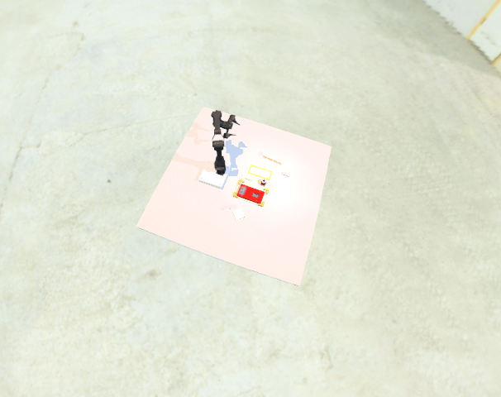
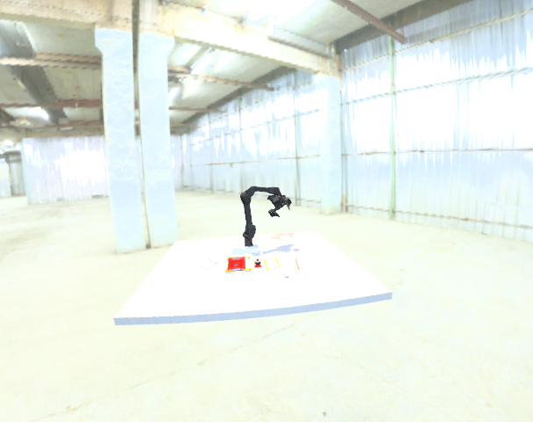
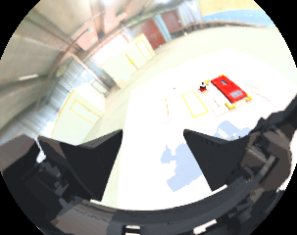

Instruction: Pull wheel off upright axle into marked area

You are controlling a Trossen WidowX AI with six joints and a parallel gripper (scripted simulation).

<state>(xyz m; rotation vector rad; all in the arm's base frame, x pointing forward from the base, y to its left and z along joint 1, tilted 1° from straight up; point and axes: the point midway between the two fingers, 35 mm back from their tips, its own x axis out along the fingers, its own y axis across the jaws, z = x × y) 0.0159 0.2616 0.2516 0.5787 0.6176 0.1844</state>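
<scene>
— Where's the pincer point(image 2: 276, 209) right now?

— I have it high above the counter point(image 2: 258, 309), at the end of the arm point(image 2: 248, 218), which rises straight from its white base plate point(image 1: 212, 179) and bends over at the top. The fingers are spread wide, and in the wrist view I see only bare counter and the arm's bluish shadow point(image 3: 181, 166) between them. It grips nothing and touches nothing.

— And the wheel?

— The wheel point(image 1: 264, 182) sits on its upright axle. From the top view it's a small dark and reddish blob just at the far right corner of the red board point(image 1: 250, 192), between that board and the yellow-outlined rectangle point(image 1: 260, 171). It's too small for me to make out any detail of how it sits on the shaft.

— So the marked area is close to it?

— Just beside it. In the exterior view the red board, the wheel and the yellow outline line up left to right along the counter, in front of the arm's base. I see nothing lying inside the outline.

— How far is the pincer from the wheel?

— Well apart. In the top view the pincer hangs over the far left part of the counter, while the wheel is nearer the middle.
</scene>
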